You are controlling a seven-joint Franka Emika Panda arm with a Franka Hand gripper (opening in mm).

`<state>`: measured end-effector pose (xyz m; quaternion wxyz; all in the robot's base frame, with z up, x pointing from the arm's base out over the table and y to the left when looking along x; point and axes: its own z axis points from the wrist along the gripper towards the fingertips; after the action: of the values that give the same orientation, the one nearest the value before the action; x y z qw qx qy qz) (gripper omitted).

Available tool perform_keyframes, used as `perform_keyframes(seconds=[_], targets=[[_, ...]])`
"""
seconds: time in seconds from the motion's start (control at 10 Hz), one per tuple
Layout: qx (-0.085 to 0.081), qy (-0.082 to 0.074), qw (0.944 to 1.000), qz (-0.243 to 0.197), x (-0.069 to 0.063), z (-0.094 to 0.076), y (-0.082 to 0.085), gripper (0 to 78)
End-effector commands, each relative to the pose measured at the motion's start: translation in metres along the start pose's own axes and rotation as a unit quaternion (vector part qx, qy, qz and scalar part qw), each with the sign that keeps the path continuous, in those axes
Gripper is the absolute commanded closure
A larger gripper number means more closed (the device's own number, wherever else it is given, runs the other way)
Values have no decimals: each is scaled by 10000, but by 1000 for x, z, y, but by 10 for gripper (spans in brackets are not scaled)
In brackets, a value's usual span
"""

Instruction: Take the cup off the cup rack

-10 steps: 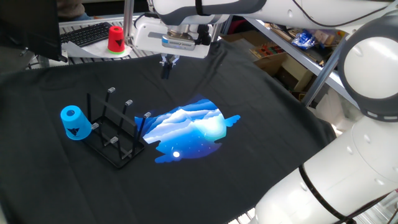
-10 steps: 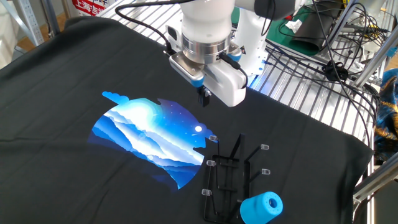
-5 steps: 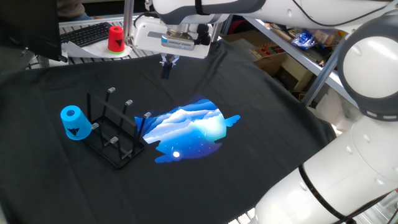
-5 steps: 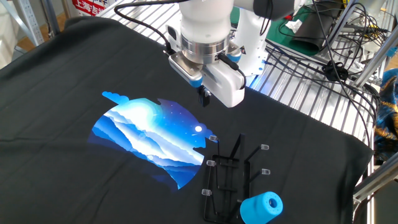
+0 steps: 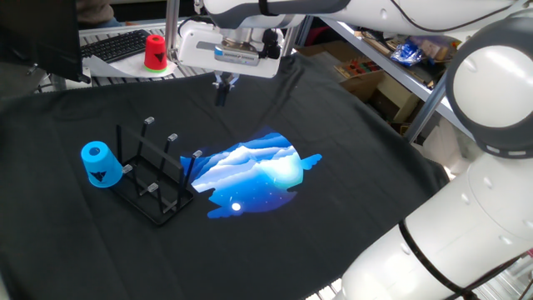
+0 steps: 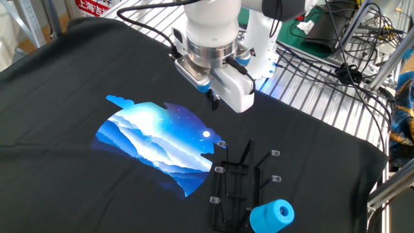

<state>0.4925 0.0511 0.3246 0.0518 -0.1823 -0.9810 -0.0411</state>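
1. While it sits at the outer end of the cup rack (image 5: 152,175), the cup (image 5: 99,164) hangs upside down on a peg, tilted, its dark triangular mark facing one fixed view and its closed base facing the other (image 6: 272,216).
2. It touches the rack's end; a peg runs inside it.
3. The rack (image 6: 240,183) is a low black wire frame with thin upright pegs tipped in grey, and none of the other pegs carries anything.
4. Just beside the rack, on its far side from the cup, a bright blue and white print (image 5: 254,172) covers part of the black cloth (image 5: 333,150) spread over the desk.
5. The claw (image 5: 222,91) hangs above the cloth, well apart from cup and rack, beyond the print.
6. Its dark fingertips (image 6: 212,102) point downward and appear pressed together with nothing between them.
7. A white camera housing (image 6: 234,87) is mounted at the wrist beside the claw.
8. A red cup with a green base (image 5: 155,52) stands upright past the cloth's far edge, next to a keyboard (image 5: 123,44).
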Motion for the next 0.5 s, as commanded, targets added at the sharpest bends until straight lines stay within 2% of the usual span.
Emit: perform_keyframes(seconds=[0.1, 0.3, 0.4, 0.5], targets=[[8, -6, 9998, 201, 9, 5, 24, 776], [3, -15, 9992, 390, 16, 12, 43, 776], [-2, -82, 9986, 518, 22, 19, 58, 776], [-26, -104, 9981, 603, 25, 24, 66, 776]])
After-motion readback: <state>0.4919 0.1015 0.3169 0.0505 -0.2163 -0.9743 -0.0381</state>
